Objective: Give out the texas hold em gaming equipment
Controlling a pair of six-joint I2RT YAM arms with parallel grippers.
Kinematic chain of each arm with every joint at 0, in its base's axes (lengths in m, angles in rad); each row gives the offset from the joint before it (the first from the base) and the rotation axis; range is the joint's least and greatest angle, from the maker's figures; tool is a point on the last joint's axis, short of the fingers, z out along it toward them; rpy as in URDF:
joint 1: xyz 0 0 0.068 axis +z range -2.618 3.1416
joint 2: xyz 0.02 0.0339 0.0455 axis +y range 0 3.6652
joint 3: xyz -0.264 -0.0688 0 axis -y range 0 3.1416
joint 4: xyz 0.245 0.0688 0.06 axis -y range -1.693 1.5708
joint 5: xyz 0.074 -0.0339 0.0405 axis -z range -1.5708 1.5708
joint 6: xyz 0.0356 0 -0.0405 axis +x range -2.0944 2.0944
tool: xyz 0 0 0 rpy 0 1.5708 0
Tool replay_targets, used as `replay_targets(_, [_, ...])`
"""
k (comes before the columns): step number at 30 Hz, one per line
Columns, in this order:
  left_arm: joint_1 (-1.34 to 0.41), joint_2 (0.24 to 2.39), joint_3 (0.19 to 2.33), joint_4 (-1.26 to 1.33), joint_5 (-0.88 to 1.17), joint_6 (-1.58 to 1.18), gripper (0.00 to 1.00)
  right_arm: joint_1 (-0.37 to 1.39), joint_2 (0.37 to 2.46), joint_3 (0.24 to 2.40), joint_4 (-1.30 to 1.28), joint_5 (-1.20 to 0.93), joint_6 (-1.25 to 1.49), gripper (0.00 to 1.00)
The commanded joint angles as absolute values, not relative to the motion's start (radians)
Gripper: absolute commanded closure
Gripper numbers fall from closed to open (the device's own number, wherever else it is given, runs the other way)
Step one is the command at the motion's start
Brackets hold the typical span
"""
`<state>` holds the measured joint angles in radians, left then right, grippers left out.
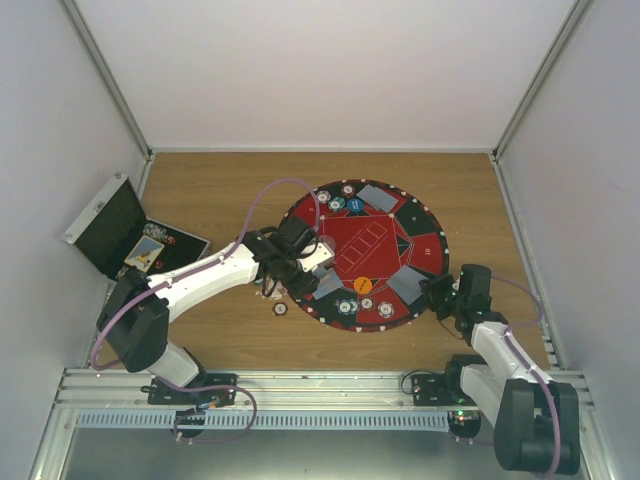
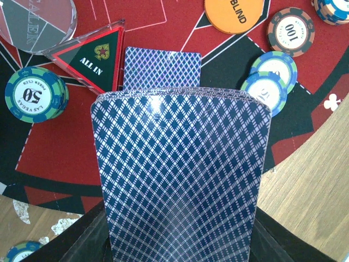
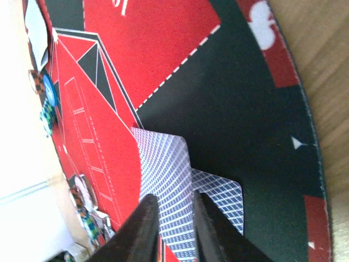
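Playing cards (image 1: 404, 283) lie on the mat's (image 1: 365, 245) right side, just ahead of your right gripper (image 1: 441, 296). The left gripper (image 1: 296, 262) hangs over the mat's left rim.

Left wrist view: that gripper is clamped on the deck (image 2: 180, 174), whose long axis points at one dealt card (image 2: 162, 66) just beyond.

Right wrist view: the fingers (image 3: 144, 229) stand nearly together astride a raised card (image 3: 161, 158). You cannot tell whether it is pinched.

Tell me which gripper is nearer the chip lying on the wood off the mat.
Left. The left gripper, holding the card deck, is just beyond the chip at the left edge of the mat; the right gripper is across the mat, at its right edge.
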<state>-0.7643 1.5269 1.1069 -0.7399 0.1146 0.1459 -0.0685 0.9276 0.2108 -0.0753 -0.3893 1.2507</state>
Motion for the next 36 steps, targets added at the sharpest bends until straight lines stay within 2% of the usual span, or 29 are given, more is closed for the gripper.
replay_targets(1, [-0.774, 1.488, 1.095, -0.715, 0.121, 0.14, 0.47, -0.075, 0.919, 0.219, -0.106, -0.357, 1.249, 0.77])
replay_targets(6, [-0.774, 1.488, 1.095, -0.715, 0.118, 0.139, 0.47, -0.075, 0.908, 0.231, -0.138, -0.34, 1.244, 0.71])
replay_targets(9, [-0.773, 1.487, 1.094, -0.717, 0.115, 0.138, 0.47, -0.075, 0.892, 0.258, -0.202, -0.31, 1.226, 0.53])
replay_targets(15, [-0.774, 1.479, 1.093, -0.724, 0.101, 0.129, 0.47, -0.075, 0.818, 0.33, -0.316, -0.229, 1.164, 0.28])
replay_targets(19, [-0.773, 1.461, 1.091, -0.726, 0.083, 0.126, 0.46, -0.077, 0.847, 0.438, -0.355, -0.188, 1.027, 0.14])
replay_targets(23, [-0.773, 1.457, 1.086, -0.734, 0.077, 0.127, 0.46, -0.076, 0.998, 0.636, -0.379, -0.252, 0.752, 0.08])
replay_targets(28, [-0.773, 1.443, 1.083, -0.719, 0.072, 0.122, 0.46, -0.018, 1.258, 0.949, -0.534, -0.474, 0.41, 0.06])
replay_targets(36, [-0.773, 1.431, 1.08, -0.709, 0.062, 0.12, 0.46, 0.314, 1.559, 1.126, -0.67, -0.767, 0.301, 0.08])
